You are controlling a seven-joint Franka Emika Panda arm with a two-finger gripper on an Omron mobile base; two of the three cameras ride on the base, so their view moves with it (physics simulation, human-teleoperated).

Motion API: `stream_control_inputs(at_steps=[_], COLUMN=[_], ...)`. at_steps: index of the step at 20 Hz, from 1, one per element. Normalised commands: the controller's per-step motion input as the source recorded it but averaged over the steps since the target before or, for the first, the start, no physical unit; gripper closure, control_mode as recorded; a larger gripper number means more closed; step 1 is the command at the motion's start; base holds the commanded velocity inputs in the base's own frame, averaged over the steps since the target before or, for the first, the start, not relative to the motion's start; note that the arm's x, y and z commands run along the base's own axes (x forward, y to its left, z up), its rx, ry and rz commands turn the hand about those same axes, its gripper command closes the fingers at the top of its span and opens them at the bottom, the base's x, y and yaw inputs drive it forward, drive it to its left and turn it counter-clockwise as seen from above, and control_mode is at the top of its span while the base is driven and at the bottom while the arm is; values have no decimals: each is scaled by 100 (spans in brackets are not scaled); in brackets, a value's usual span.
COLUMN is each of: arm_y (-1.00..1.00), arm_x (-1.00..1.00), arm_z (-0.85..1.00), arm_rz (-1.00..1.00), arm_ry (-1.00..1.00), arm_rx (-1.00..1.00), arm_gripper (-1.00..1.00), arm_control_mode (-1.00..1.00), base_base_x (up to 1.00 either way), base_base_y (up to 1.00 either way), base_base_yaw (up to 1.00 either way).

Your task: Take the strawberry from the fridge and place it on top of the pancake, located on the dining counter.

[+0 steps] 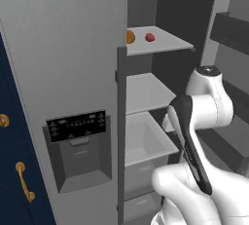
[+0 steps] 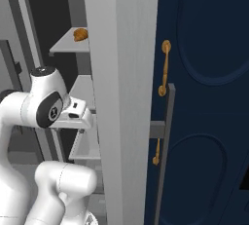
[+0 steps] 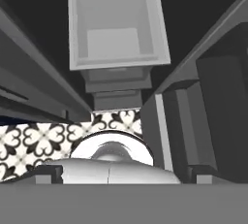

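- The fridge [image 1: 63, 63] is open. Its grey door with the black panel [image 1: 77, 126] is shut on the left, and the inside shelves show on the right.
- The strawberry [image 1: 150, 37] sits on the top shelf [image 1: 160, 44] inside the fridge. It is small and red.
- An orange-brown pastry [image 1: 130, 36] sits just beside the strawberry on the same shelf, to its left. From the right base view the pastry [image 2: 80, 34] shows at the shelf edge.
- Under that shelf is another flat shelf [image 1: 148, 92], and under that an open grey drawer [image 1: 146, 141].
- The arm [image 1: 204, 112] is bent in front of the fridge, lower than the top shelf and well apart from the strawberry.
- The hand looks down at the drawer [image 3: 118, 24] and the patterned floor [image 3: 34, 140].
- The gripper [image 3: 123, 177] has its fingers [image 3: 46, 177] spread wide apart. Nothing is between them.
- A navy cabinet [image 2: 204, 97] with brass handles [image 2: 165, 68] stands beside the fridge.
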Motion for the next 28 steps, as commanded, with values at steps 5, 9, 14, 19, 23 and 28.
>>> stream_control_inputs(at_steps=[5, 9, 14, 19, 23, 28], arm_y=[15, -20, 6, 0, 1, 3], arm_x=[5, 0, 39, 61, 66, 87], arm_z=[74, 97, 94, 82, 62, 53], arm_rz=[9, 2, -3, -1, -9, -2], arm_ry=[-65, -44, -25, -17, 1, 11], arm_rx=[10, 8, 1, 0, 0, 0], arm_gripper=[-100, -100, -100, -100, -100, -100], arm_control_mode=[-100, -100, -100, -100, -100, -100], base_base_x=[0, 0, 0, 0, 0, 0], base_base_y=[0, 0, 0, 0, 0, 0], base_base_yaw=[0, 0, 0, 0, 0, 0])
